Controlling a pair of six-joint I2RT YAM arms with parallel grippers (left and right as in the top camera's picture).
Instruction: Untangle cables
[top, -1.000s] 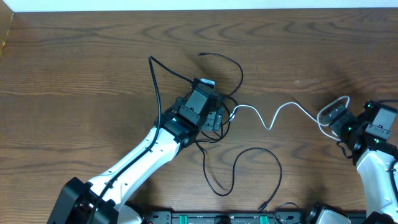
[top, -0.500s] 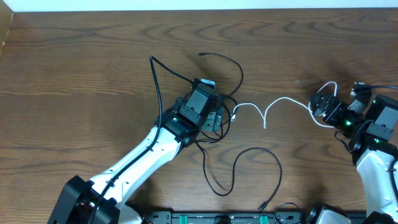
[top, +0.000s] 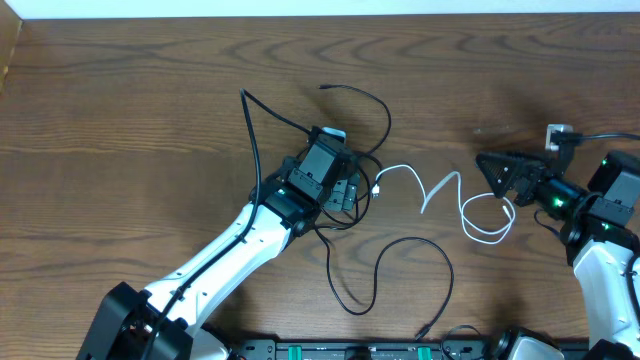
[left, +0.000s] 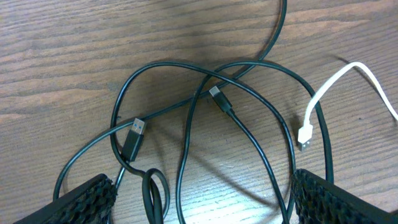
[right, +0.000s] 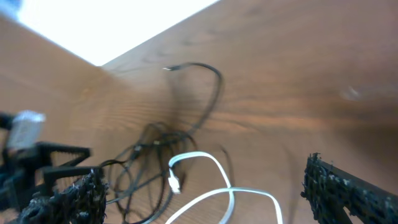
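On the brown wooden table the left arm reaches from the lower left corner to the middle. There the left gripper hangs low over the knot of black cables. Its 2 fingers are spread wide, clamping nothing, with only cords lying on the wood between them. From above, the wrist covers the heart of the knot. The left wrist camera shows several strands crossing in loops, with 1 flat black plug at the left and 1 slimmer plug near the middle. From the knot 1 black tail runs out, arching over the top right. A 2nd long strand loops down toward the black rail at the near edge. Just right of the knot lies the white plug of the white cable, near the left gripper's right finger but apart from it. The white cable wriggles rightward in 2 bends and ends in a loop just beside the right gripper. That gripper's fingers stand wide apart and grip nothing. In the right wrist view the white cable passes low between them, and whether it touches either finger cannot be told.
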